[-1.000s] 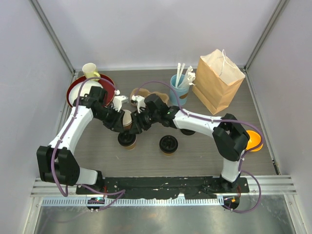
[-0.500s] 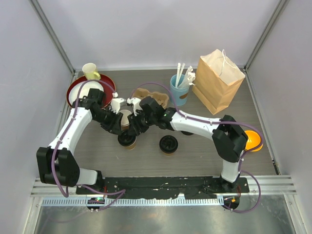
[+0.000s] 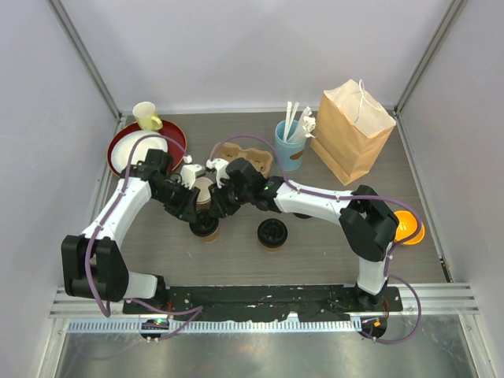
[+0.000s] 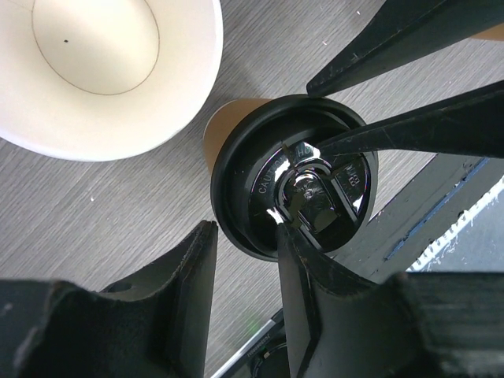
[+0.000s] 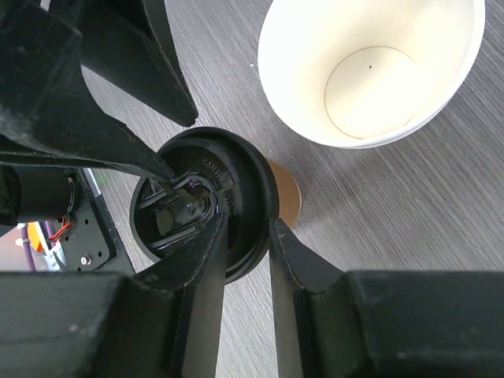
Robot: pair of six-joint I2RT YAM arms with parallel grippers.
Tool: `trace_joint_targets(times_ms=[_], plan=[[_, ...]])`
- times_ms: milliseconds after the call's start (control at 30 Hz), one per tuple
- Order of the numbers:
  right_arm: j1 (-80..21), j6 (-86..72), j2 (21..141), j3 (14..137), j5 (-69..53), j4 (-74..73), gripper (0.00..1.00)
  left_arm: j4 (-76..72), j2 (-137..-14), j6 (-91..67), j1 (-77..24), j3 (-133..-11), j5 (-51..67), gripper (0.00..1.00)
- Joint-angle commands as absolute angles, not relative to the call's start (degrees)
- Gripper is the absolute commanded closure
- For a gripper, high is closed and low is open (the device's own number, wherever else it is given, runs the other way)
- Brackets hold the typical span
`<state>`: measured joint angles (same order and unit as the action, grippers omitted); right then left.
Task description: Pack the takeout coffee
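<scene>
The lidded cup (image 4: 253,153) stands on the worktop (image 3: 323,246) just beside the lidless cup (image 4: 94,63), on that cup's near side, towards the arm bases; a second lidded cup (image 3: 272,234) stands apart, further off to the lidless cup's near right. The left pincer (image 4: 246,230) is partly closed astride the black lid's rim, one finger outside the edge and the other over the lid's sunken top, but it does not nip the rim; the right pincer (image 5: 246,222) comes in from the opposite side and grips the same rim, its jaws narrowly apart.
</scene>
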<state>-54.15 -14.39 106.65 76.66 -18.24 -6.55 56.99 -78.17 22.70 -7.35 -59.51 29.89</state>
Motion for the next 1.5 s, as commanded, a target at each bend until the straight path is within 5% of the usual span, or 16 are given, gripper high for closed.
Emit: trace_joint_targets(times_ms=[0,200,467,733,967,1233,1467], plan=[[-54.76,-14.06,107.93,74.45,-16.87,-7.3,0.75,54.75,-78.92,23.29,-7.65,-58.1,29.97,0.61],[-54.75,-15.12,108.02,72.42,-17.49,-6.24,0.76,55.46,-78.4,23.99,-7.73,-57.65,31.37,0.62],[-54.84,-12.31,105.47,79.36,-16.52,-11.24,0.64,58.18,-77.87,24.43,-7.38,-62.05,32.61,0.58],[-54.84,-11.95,105.29,81.21,-18.54,-12.22,0.55,61.34,-77.26,25.66,-7.29,-64.33,32.7,0.44],[-54.23,-12.04,104.41,82.7,-21.17,-11.16,0.45,65.64,-76.47,28.56,-7.38,-69.08,37.6,0.46],[-51.77,-16.34,102.13,81.39,-24.35,-6.68,0.43,65.57,-73.39,39.45,-11.68,-67.42,42.98,0.43],[-51.68,-18.54,102.13,78.85,-23.91,-4.05,0.44,61.79,-73.13,42.01,-19.24,-64.69,34.38,0.36]])
